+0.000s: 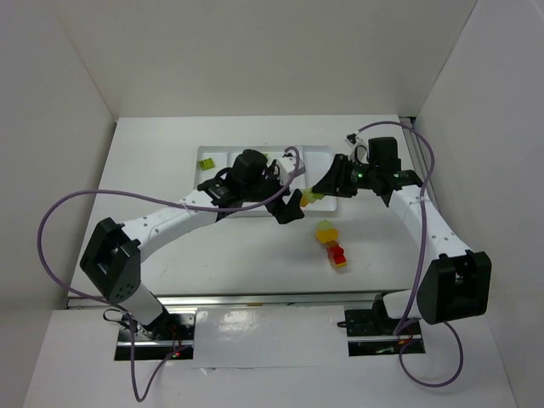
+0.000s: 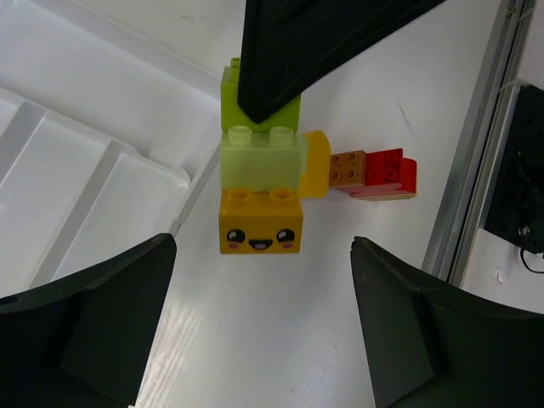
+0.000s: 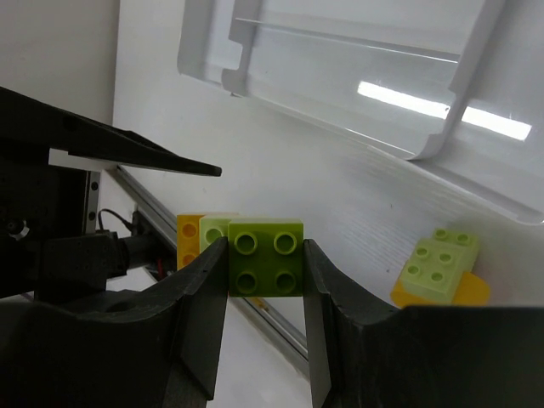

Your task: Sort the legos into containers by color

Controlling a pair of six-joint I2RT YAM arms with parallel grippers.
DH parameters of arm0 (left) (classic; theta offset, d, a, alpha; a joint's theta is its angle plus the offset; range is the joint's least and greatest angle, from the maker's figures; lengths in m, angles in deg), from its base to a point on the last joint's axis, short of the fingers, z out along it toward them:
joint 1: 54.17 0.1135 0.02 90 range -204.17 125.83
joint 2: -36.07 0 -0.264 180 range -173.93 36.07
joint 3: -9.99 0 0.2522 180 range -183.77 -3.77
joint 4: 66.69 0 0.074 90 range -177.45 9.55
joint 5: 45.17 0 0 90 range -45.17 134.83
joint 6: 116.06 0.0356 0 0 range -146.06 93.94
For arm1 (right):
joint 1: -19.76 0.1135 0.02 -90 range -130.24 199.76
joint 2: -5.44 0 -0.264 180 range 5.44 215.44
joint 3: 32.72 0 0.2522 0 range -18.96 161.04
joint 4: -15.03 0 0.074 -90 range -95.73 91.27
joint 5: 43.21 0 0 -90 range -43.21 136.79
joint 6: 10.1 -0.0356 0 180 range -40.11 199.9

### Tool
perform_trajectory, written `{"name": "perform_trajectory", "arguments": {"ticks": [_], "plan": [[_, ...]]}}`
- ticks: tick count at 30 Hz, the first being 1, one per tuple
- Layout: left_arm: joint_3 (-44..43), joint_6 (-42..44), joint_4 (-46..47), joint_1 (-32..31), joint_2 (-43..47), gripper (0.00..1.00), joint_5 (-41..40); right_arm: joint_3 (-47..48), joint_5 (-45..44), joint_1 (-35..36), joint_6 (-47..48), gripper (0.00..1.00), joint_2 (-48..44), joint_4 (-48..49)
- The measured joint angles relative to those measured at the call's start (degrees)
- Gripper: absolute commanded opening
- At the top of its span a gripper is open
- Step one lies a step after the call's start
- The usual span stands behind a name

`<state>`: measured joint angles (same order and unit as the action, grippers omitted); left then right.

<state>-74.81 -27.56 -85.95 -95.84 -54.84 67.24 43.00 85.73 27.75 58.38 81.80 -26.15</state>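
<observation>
**Top and wrist views.** The right gripper (image 1: 316, 194) is clenching a lime brick (image 3: 265, 257) between its fingers, with the studs facing its wrist camera. Two more bricks are clinging to that one in a row: a pale green brick (image 2: 262, 161) and, at the end, an orange brick (image 2: 260, 223) printed with a smiling face. The stack is hanging above the table (image 1: 238, 255), over the near right part of the tray (image 1: 314, 155).

The left gripper (image 2: 262, 255) is standing released. Its fingers (image 2: 93, 331) are spreading wide to either side of the stack's orange end and touching nothing.

A loose group is lying on the table nearer the bases: a second pale brick (image 3: 438, 259) sitting on a yellow brick (image 1: 325, 229), then a brown brick (image 2: 348, 167) and a red brick (image 1: 338, 255). One green brick (image 1: 205, 162) is lying in the tray's far left compartment.
</observation>
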Motion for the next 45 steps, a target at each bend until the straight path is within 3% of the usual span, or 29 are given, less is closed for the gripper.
{"name": "perform_trajectory", "arguments": {"ticks": [8,12,13,14,17,18,24,32,45], "plan": [[-2.75,-0.46,0.48,-0.33,-3.13,0.72,0.57,0.0,0.83,0.0,0.0,0.24,0.0,-0.02],[-2.82,-0.59,0.55,-0.33,-3.21,0.52,1.11,0.0,0.85,0.0,0.0,0.24,0.0,-0.02],[-2.84,-0.55,0.57,-0.33,-3.23,0.37,1.25,0.0,0.83,0.0,0.0,0.24,0.0,0.0],[-2.86,-0.63,0.48,-0.33,-3.28,0.28,1.36,0.0,0.68,0.0,0.0,0.24,0.0,0.02],[-2.95,-0.26,0.46,-0.33,-3.34,0.04,1.18,0.0,0.48,0.0,-0.04,0.24,0.0,-0.02],[-2.97,-0.39,0.46,-0.33,-3.37,0.0,1.11,0.0,0.42,0.0,-0.07,0.24,0.0,-0.02],[-2.54,-2.89,0.79,1.22,-3.41,0.0,3.17,0.0,-1.33,0.11,-0.5,0.23,-0.07,0.26],[5.57,-6.34,0.07,8.96,-3.39,0.0,5.62,0.0,-7.43,-0.98,-0.68,0.23,-0.44,0.48],[-0.61,-14.01,0.31,13.53,-9.79,0.0,4.87,-0.61,-8.81,-1.05,-2.43,0.23,-0.26,3.78]]}}
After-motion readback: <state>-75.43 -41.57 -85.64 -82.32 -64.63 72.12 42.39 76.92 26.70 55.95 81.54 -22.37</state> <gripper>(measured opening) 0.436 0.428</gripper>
